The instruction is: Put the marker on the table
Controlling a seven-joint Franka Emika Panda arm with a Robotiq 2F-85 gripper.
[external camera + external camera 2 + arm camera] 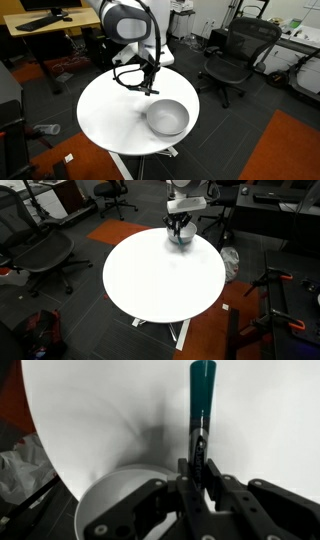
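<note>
The marker (201, 405) has a teal body and a dark lower part. In the wrist view it stands out from between my gripper's fingers (199, 468), which are shut on its dark end. Below it lies the round white table (110, 410). In an exterior view my gripper (152, 88) hangs just above the table (110, 105), beside the grey bowl (167, 117). In an exterior view my gripper (180, 227) is at the table's far edge (150, 270), over the bowl (181, 236). The marker's teal end shows below my gripper in that view.
The bowl's rim (110, 500) shows at the lower left of the wrist view. Black office chairs (232, 55) (40, 250) stand around the table. A wooden desk (45, 25) with a monitor is at the back. Black cables loop along my arm above the table.
</note>
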